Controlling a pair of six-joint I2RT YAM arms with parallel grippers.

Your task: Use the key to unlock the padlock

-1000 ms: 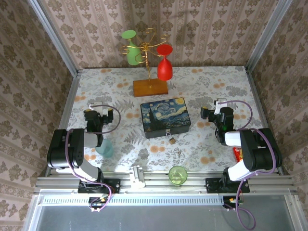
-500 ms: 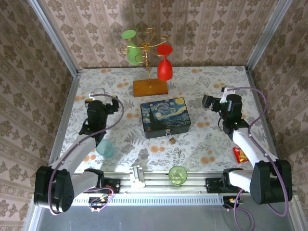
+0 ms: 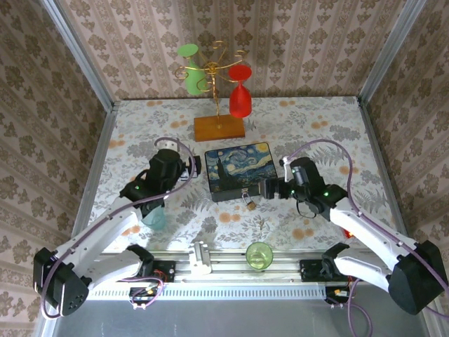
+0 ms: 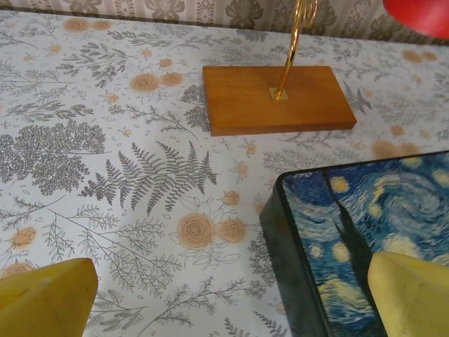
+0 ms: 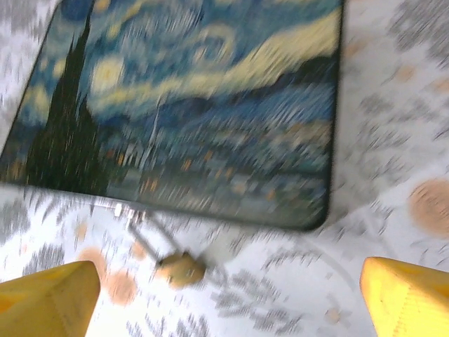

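Both of my arms have swung in toward the middle since a moment ago. Before, they were out near the sides of the surface (image 3: 316, 126). Now they sit close to the box (image 3: 240, 170) with the starry painting, one on each side.

My right gripper (image 3: 265, 188) is just beside the right front corner of the box and points left. The padlock (image 3: 249, 203) is small and gold. It rests on the surface right at the front of the box, hooked to the little clasp there. It is near my right gripper, a bit to the left and closer to my bases, but the two are not touching.

The right wrist camera is blurry. There the padlock (image 5: 181, 269) shows low down, just below the edge of the box (image 5: 189, 105). It lies between my two yellow fingers (image 5: 49, 298), closer to the left one. My right gripper (image 5: 228, 270) is spread wide apart and holds nothing.

My left gripper (image 3: 193, 166) is just beside the left side of the box. In the left wrist camera my left gripper (image 4: 228, 281) is spread wide apart too, with nothing between its yellow fingers (image 4: 42, 302). A corner of the box (image 4: 351, 232) sits right by the finger on the right. Farther back is the wooden stand (image 4: 277, 98).
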